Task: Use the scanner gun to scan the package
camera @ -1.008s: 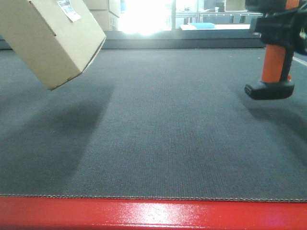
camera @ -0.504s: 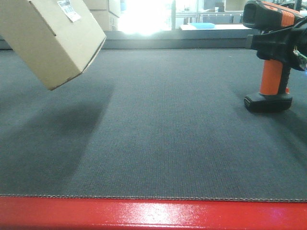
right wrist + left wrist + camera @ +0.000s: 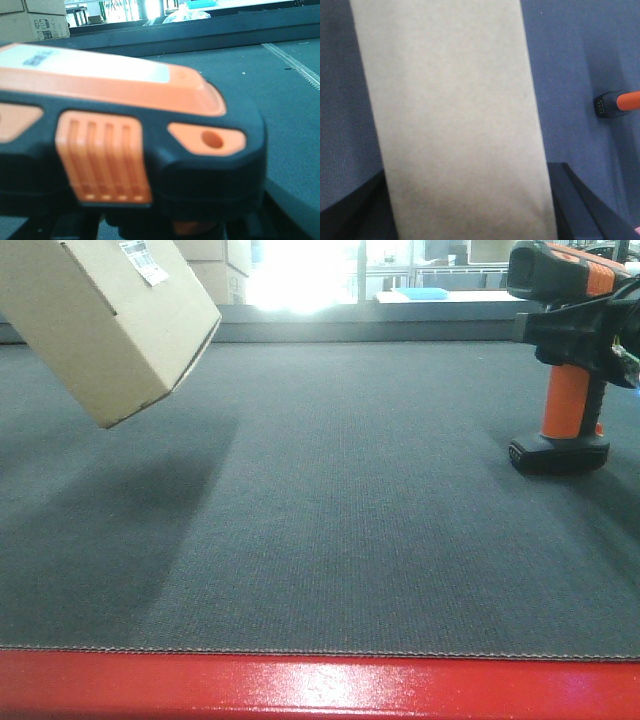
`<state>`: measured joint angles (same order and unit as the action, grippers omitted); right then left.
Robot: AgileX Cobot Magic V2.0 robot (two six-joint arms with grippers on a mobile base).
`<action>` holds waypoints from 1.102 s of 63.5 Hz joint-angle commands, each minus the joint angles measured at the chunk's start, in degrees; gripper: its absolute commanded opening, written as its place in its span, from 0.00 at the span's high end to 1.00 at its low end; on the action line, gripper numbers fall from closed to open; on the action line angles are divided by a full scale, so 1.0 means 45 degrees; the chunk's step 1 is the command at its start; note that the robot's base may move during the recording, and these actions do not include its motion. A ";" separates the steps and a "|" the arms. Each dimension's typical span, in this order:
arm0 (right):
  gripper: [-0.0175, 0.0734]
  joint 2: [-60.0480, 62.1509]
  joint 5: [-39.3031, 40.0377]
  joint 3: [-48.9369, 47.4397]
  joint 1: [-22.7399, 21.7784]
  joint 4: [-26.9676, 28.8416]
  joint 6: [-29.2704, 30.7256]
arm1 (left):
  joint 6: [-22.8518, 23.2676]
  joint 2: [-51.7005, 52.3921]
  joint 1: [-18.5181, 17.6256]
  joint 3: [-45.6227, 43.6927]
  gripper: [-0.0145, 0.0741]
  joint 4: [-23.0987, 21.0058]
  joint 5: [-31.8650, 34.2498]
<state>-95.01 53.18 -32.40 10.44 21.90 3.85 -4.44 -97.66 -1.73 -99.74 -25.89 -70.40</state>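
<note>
The package (image 3: 110, 315), a plain brown box with a white barcode label (image 3: 145, 260) on its upper face, hangs tilted above the left of the grey mat. In the left wrist view the package (image 3: 455, 115) fills the middle, with my left gripper (image 3: 470, 205) shut on it and a dark finger (image 3: 572, 200) on each flank. The scanner gun (image 3: 570, 370) stands upright at the right, its black base (image 3: 558, 455) on the mat. My right gripper (image 3: 585, 335) is shut on the scanner gun just under the head. Its black and orange head (image 3: 130, 130) fills the right wrist view. Its base (image 3: 612, 104) also shows from the left wrist.
The grey mat (image 3: 330, 520) covers the table up to a red front edge (image 3: 320, 685). A raised ledge (image 3: 380, 328) runs along the far side. Stacked cartons (image 3: 215, 265) stand behind it at the back left, and a blue object (image 3: 420, 292) lies at the back.
The right gripper has lowered the scanner gun from hanging above the mat until its base rests on it. The package has stayed where it was.
</note>
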 commanded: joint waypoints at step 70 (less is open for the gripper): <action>0.18 0.5953 -0.6169 0.2684 -0.0004 -0.0021 0.0185 | 0.0167 0.0153 -0.0855 -0.0068 0.96 0.3091 0.0096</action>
<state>-72.34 28.65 -21.92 10.44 21.90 3.85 -4.44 -97.66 -3.93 -99.74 -18.26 -70.40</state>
